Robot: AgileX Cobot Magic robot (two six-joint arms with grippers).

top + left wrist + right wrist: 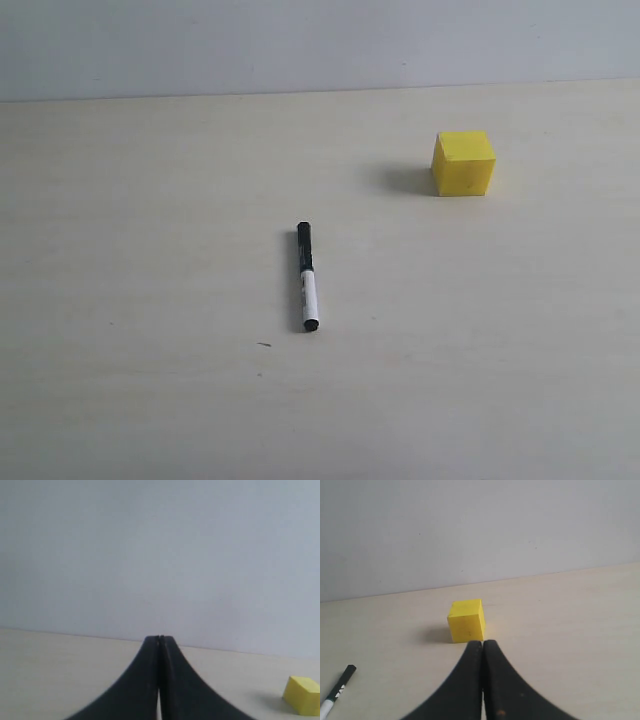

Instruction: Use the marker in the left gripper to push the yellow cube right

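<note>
The marker (307, 277) lies loose on the pale table near the middle, black cap end pointing away, white barrel toward the front. The yellow cube (463, 163) rests on the table to the right and farther back, well apart from the marker. Neither gripper shows in the exterior view. In the left wrist view my left gripper (160, 638) is shut with nothing between its jaws, and the yellow cube (303, 695) sits off to one side. My right gripper (483, 642) is shut and empty too, its tips well away from the yellow cube (466, 620); the marker's cap end (340, 684) lies off to the side.
The pale wooden table (150, 380) runs back to a plain grey-white wall (300, 45). A small dark speck (264, 345) marks the surface near the marker's front end.
</note>
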